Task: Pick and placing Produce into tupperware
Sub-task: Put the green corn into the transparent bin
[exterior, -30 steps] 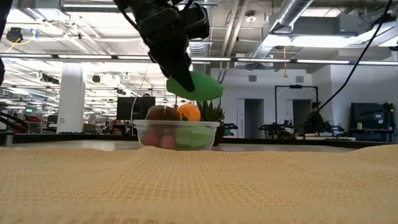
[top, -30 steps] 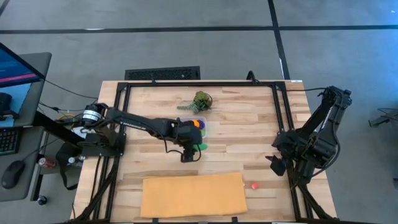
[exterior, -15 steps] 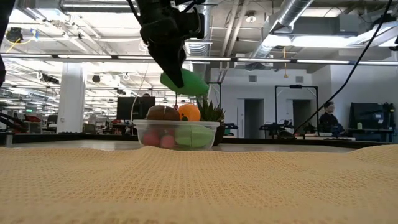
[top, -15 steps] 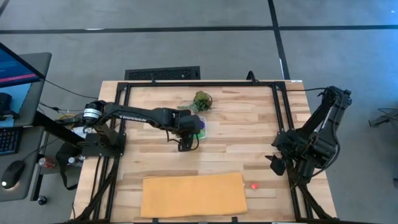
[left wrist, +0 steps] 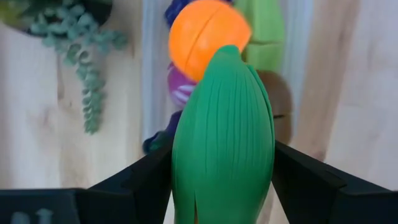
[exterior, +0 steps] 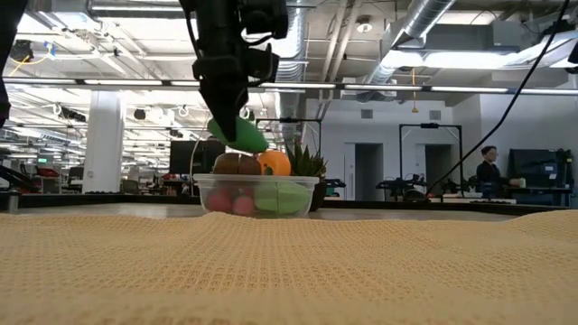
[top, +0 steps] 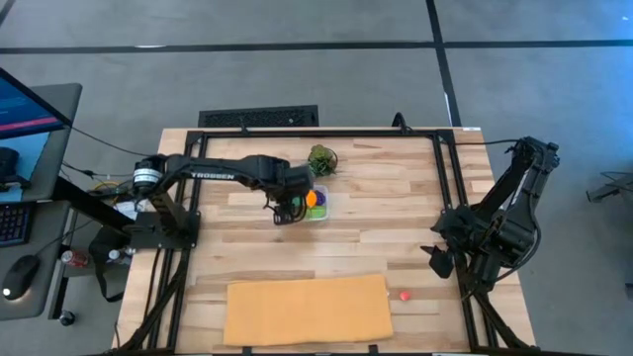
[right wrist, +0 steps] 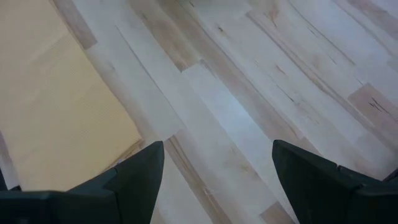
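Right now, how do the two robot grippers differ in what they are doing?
The left gripper hangs over the clear tub of toy produce; the right gripper waits at the table's right edge, above bare wood. The left is shut on a green ribbed toy vegetable; the right is open and holds nothing. Both are dark two-finger grippers.

Table (top: 396, 198): pale wood planks, smooth, faint sheen, visible grain. Tan-orange sheet (exterior: 289, 271) at 6 o'clock: coarse woven cloth, matt. Tupperware (exterior: 257, 194): clear, glossy plastic. Green produce piece (left wrist: 222, 137): smooth ribbed plastic, slight gloss. Orange piece (left wrist: 202, 37): smooth, matt. Left gripper fingers (left wrist: 305, 180): matt black plastic.
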Tool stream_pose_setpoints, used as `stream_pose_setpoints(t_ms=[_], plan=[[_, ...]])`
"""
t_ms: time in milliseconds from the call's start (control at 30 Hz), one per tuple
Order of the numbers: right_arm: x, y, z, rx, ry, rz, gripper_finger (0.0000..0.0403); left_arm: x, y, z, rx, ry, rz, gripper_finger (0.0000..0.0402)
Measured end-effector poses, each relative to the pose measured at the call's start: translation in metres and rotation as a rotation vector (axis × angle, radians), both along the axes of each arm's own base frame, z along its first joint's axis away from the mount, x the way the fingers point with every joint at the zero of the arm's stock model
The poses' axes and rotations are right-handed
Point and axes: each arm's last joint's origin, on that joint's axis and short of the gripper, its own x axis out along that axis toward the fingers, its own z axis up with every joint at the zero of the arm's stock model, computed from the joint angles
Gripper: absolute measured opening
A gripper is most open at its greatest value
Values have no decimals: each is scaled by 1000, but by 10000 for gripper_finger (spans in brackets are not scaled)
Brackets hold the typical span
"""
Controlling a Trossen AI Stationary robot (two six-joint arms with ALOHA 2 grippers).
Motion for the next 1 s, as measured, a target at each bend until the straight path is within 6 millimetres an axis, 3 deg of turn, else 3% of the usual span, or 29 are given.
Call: stream_pose_setpoints(t_ms=[600, 1000], plan=[[0, 0, 0, 5, -2, -7, 291, -11, 27, -1, 22, 72, 41, 235], [0, 0, 0, 2, -7, -8, 291, -13, 29, -11, 2, 84, -15, 235]])
